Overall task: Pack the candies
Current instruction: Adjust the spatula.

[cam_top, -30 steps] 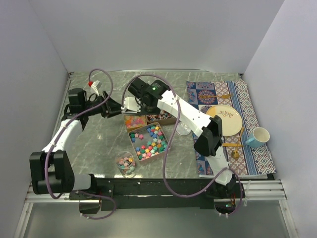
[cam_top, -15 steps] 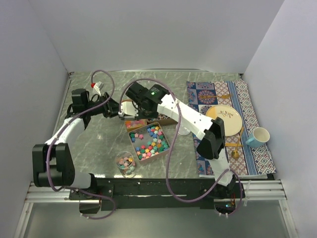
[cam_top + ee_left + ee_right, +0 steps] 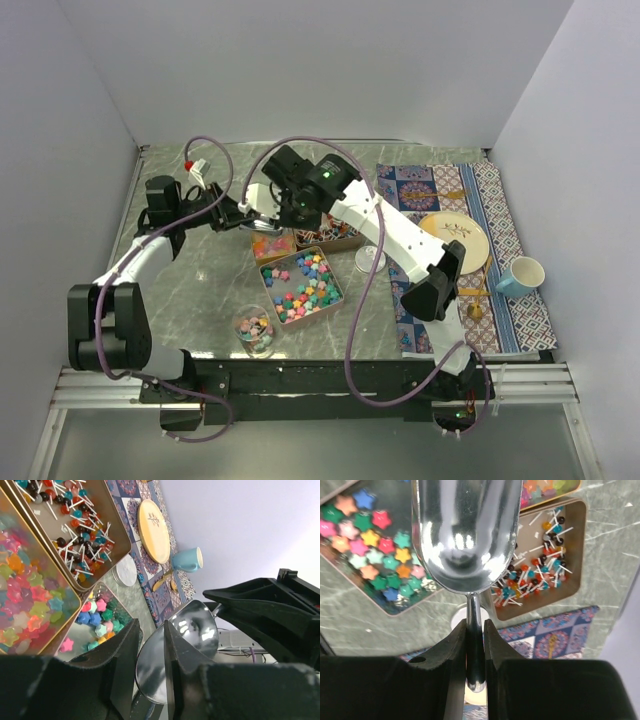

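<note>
From above, both arms reach to the far middle of the counter [image 3: 190, 290], where the left gripper [image 3: 238, 215] and the right gripper [image 3: 275, 205] meet just beside each other with a metal scoop [image 3: 262, 200] at that spot. Near them lies a large tin [image 3: 273, 300] filled with star-shaped candies [image 3: 300, 285], and a glass jar [image 3: 254, 330] at the near edge holds a few more. A round lid [image 3: 370, 260] lies by a patterned mat [image 3: 500, 210] that carries a plate [image 3: 452, 240] and a blue cup [image 3: 520, 275]. In the left wrist view, the left gripper's fingers [image 3: 125, 650] stand a narrow gap apart; the scoop's shiny bowl shows through and beyond the gap, and I cannot tell whether they touch it. Two more tins sit beyond them: a lollipop tin [image 3: 117, 540] and, beside it, a tin of clear stars [image 3: 60, 572]. In the right wrist view, the right gripper is clamped on the scoop's thin handle, and the empty bowl hangs over the edge of the large tin, with the lollipop tin off to the right.
</note>
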Action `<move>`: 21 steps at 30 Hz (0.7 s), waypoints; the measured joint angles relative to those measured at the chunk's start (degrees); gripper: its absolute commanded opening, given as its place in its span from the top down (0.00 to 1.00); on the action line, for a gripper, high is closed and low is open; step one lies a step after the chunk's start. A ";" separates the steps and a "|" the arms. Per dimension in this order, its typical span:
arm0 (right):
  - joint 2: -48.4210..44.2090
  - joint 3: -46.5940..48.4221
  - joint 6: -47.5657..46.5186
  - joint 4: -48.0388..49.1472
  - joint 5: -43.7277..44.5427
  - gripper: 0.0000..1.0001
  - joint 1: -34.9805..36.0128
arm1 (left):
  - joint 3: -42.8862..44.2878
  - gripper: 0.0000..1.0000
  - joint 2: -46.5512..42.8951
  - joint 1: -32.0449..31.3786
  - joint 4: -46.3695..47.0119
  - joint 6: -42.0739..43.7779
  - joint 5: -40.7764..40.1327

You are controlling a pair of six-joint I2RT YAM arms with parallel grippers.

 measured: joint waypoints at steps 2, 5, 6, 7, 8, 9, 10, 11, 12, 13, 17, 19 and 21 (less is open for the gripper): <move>-0.26 0.02 1.01 0.11 -1.07 1.00 -0.37 | 0.00 0.88 0.37 -0.02 0.74 -0.02 -0.02; -0.33 0.02 2.84 0.42 -3.30 1.00 -1.14 | 0.00 0.87 1.46 -0.13 1.46 -0.09 0.00; -0.33 0.02 3.23 0.50 -3.91 1.00 -1.33 | 0.00 0.87 1.99 -0.17 1.77 -0.28 0.11; -0.33 0.02 3.74 0.61 -4.61 1.00 -1.57 | 0.00 0.85 2.51 -0.20 1.99 -0.52 0.20; -0.33 0.02 4.26 0.68 -5.27 1.00 -1.79 | 0.09 0.76 2.93 -0.24 2.01 -0.68 0.26; -0.33 -0.02 4.63 0.70 -5.90 1.00 -2.05 | 0.24 0.67 3.30 -0.28 1.99 -0.74 0.33; -0.33 -0.22 4.87 0.81 -6.36 1.00 -2.27 | 0.79 0.58 3.72 -0.28 1.46 -0.83 0.48; -0.42 -0.57 4.98 1.09 -6.47 1.00 -2.43 | 1.75 0.46 4.20 -0.35 0.66 -0.74 0.52; -0.74 -1.60 5.14 2.49 -5.95 1.00 -2.67 | 3.41 0.42 4.70 -0.50 -0.92 -0.48 0.20; -0.96 -2.32 5.11 3.67 -5.57 1.00 -2.84 | 5.20 0.40 5.07 -0.57 -3.10 0.15 -0.02; -5.49 -11.58 3.15 11.47 -3.28 1.00 -3.34 | 12.57 0.32 5.66 0.37 -8.15 1.01 -0.07; -8.24 -16.46 1.18 14.75 -1.49 1.00 -3.39 | 14.38 0.31 5.62 1.77 -8.74 0.81 1.18; -10.75 -20.52 -1.22 17.00 0.11 1.00 -3.28 | 14.56 0.31 5.62 2.99 -9.94 0.85 2.86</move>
